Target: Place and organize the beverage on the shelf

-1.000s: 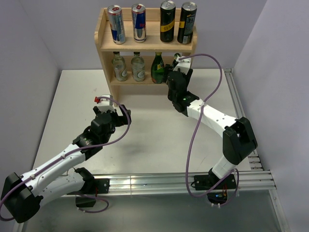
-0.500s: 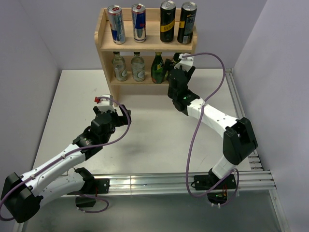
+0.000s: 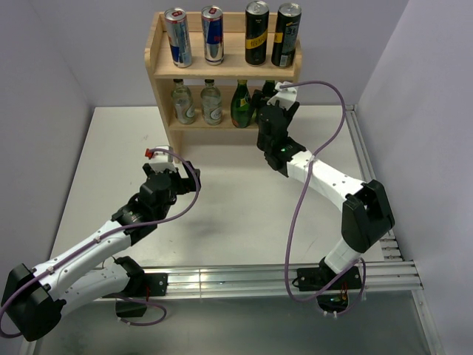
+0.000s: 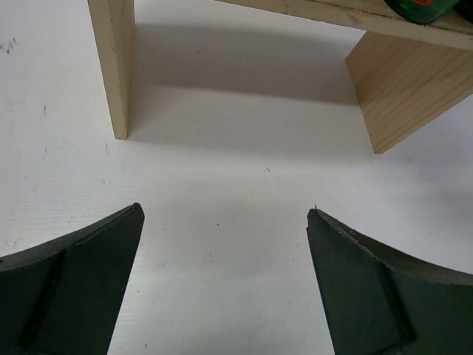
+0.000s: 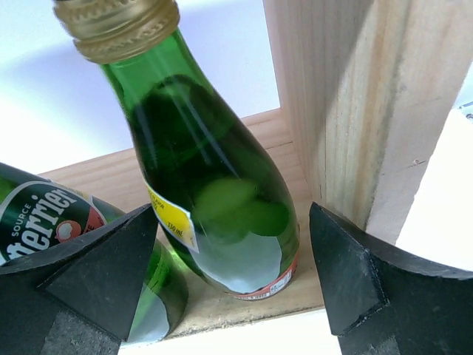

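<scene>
Light-wood shelf stands at the upper centre of the top view, on the white table against the back wall. On its upper board we count two silver-and-blue cans at the left and two black-and-gold cans at the right, all upright. On the lower board we see two clear bottles at the left. The right gripper sits at the right end of that board. In its wrist view the jaws are spread, with an upright gold-capped green bottle between them and a visible gap at the right finger. This bottle stands just beside the right side panel. A second green bottle, labelled Perrier, shows at the lower left of that frame. The left gripper hovers over bare table in front of the shelf, jaws spread wide, holding nothing
</scene>
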